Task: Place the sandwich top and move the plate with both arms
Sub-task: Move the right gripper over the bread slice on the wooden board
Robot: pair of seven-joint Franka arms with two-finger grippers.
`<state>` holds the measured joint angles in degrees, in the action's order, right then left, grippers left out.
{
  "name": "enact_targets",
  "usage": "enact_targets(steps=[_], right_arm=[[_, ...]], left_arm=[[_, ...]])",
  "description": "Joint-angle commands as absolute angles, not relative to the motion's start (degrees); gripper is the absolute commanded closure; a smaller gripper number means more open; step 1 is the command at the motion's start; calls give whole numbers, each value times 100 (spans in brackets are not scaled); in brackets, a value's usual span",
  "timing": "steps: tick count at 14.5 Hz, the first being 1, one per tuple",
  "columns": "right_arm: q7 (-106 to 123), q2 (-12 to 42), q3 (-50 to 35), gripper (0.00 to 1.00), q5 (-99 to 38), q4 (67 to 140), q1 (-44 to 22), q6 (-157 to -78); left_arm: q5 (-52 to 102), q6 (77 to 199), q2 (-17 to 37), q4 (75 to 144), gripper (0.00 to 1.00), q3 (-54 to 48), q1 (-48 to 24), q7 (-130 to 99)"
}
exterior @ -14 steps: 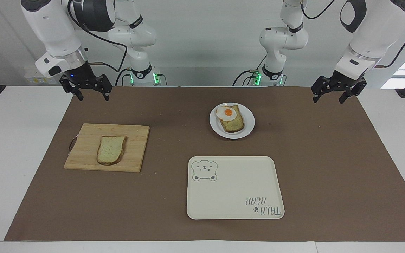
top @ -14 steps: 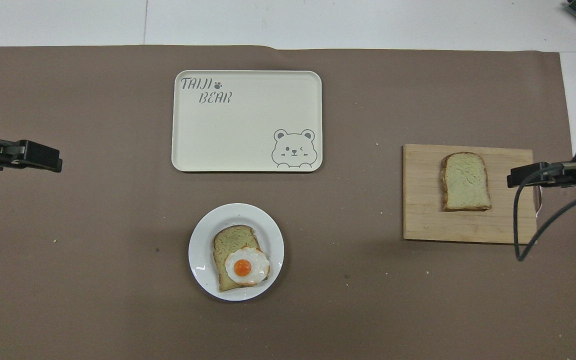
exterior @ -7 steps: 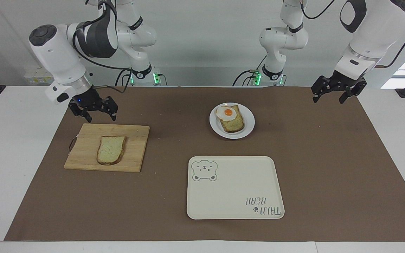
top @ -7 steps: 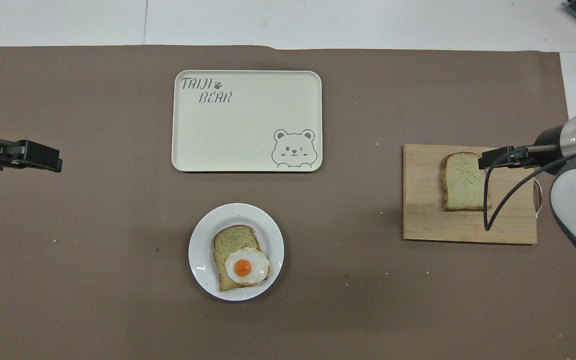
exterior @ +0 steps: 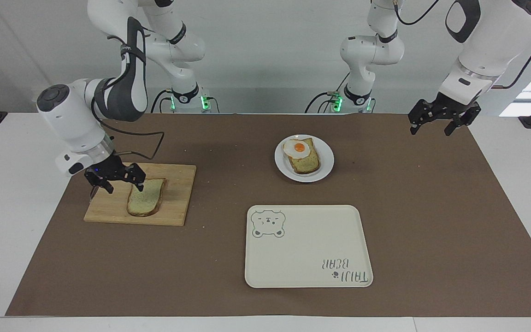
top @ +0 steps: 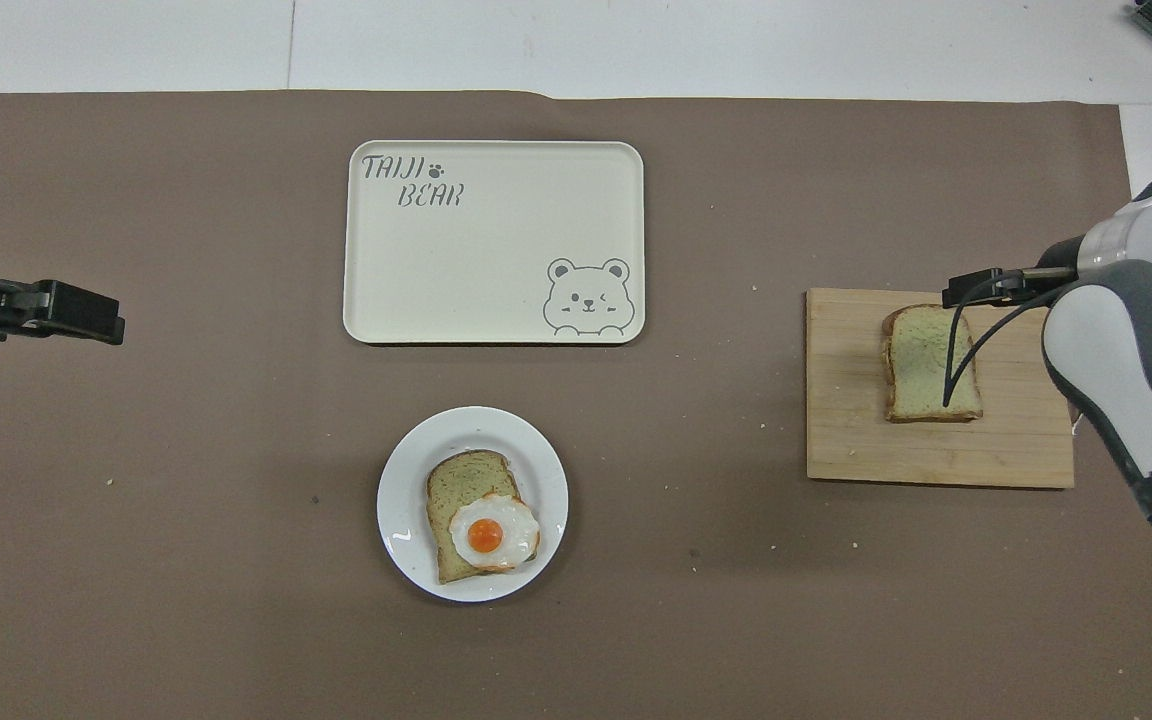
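Facing view: right gripper (exterior: 120, 183), fingers apart, over the wooden board (exterior: 175, 196), which bears the sandwich top (exterior: 145, 197), long axis 12–6 o'clock, rounded end at 6. Plate (exterior: 323, 171) mid-table. Left gripper (exterior: 437, 125), fingers apart, waits aloft. Overhead view also shows the rounded end pointing away from the robots.

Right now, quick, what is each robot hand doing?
Right end effector: open, empty, coming down over the wooden board toward the sandwich top.
Left end effector: open, empty, waiting over the brown mat's edge.

White plate (exterior: 326, 161), pale yellow-green sandwich top (exterior: 144, 198) (brown crust), cream tray (exterior: 307, 249) with grey bear drawing.
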<state>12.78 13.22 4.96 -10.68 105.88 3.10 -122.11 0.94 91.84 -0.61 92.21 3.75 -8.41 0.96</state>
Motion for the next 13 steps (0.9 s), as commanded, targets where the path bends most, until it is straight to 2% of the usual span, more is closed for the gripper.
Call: enact_targets(steps=[1,5,13], right_arm=[[2237,1599,431,0,-1590,10564,562,-12331],[2662,1819,431,0,-1608,10757,738,-12515],[3164,1819,431,0,-1872,11250,809,-12832]], left_arm=[[26,9114,-44,9123,0,325,-773,167],[26,9114,-44,9123,0,325,-773,167],[26,9114,-44,9123,0,325,-773,167]])
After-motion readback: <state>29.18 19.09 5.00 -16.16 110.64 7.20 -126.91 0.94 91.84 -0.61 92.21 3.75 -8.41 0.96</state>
